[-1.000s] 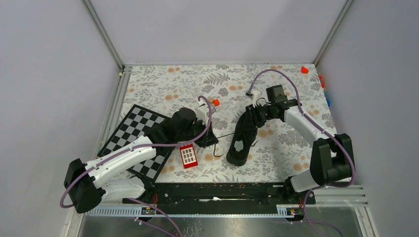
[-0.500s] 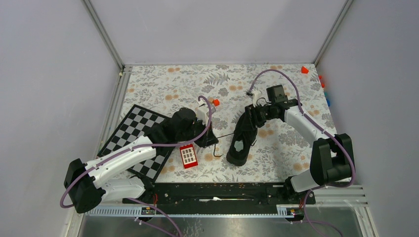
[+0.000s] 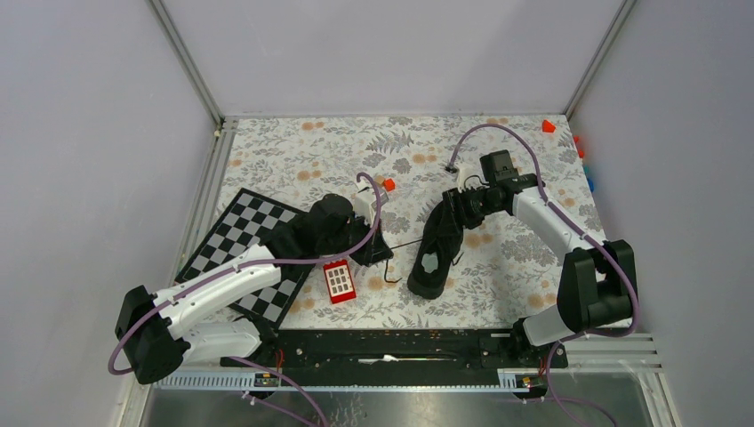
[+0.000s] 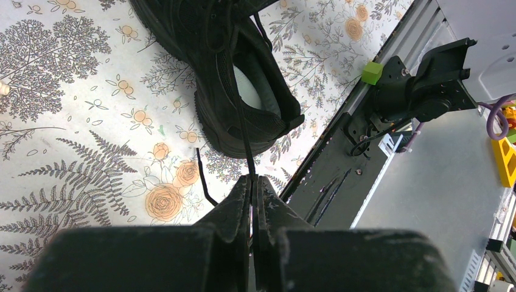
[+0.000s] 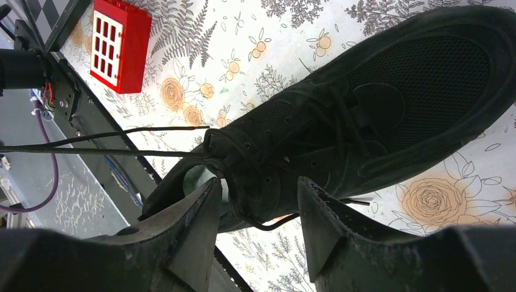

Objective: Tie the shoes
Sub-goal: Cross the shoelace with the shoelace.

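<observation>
Right claw (image 5: 258, 201) widened above shoe (image 3: 436, 249), holding nothing; left claw (image 4: 252, 180) stood pinched on taut lace (image 4: 243, 140). Lace judged thin, limp, slippery; best gripped near its end.

The sneaker (image 3: 442, 233) is all black, the table cover (image 3: 293, 151) floral, the block (image 3: 339, 281) red, the board (image 3: 233, 229) black-and-white chequered.

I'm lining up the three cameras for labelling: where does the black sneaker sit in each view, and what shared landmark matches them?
Top external: sneaker right of centre, toe pointing away from the arm bases.
Left wrist: sneaker top centre, heel opening nearest the camera.
Right wrist: sneaker fills centre and right.
Shared landmark: the taut lace leaving the sneaker.
</observation>
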Motion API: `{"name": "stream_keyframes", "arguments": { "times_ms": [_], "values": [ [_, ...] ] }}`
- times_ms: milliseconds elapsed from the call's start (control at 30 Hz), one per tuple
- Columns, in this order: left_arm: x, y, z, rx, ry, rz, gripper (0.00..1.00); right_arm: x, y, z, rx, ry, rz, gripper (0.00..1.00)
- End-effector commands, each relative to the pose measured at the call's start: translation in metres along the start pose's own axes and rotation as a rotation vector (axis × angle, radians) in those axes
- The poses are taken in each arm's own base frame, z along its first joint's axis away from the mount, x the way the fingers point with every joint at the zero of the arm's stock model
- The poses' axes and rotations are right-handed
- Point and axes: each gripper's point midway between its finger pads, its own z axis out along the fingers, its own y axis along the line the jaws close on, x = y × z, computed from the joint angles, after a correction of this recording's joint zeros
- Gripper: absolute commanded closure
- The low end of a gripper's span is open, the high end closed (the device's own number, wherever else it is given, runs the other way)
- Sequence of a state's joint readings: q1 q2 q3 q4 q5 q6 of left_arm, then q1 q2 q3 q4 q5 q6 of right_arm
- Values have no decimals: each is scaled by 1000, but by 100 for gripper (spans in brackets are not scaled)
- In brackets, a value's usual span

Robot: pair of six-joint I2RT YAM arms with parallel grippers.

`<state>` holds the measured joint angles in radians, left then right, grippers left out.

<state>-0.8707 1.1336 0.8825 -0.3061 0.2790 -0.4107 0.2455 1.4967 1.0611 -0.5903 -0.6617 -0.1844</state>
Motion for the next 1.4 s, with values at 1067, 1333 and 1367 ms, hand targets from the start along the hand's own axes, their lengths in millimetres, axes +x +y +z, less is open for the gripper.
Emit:
{"name": "stream_keyframes", "arguments": {
  "times_ms": [1067, 1333, 1367],
  "values": [
    [-17, -8, -7, 19, -62, 34, 100, -25, 17, -3, -161, -65, 110, 48],
    [-18, -9, -7, 16, -59, 41, 100, -20, 13, 3, -175, -42, 137, 67],
    [-18, -8, -6, 14, -58, 39, 100, -19, 12, 4, -173, -39, 140, 67]
  ]
}}
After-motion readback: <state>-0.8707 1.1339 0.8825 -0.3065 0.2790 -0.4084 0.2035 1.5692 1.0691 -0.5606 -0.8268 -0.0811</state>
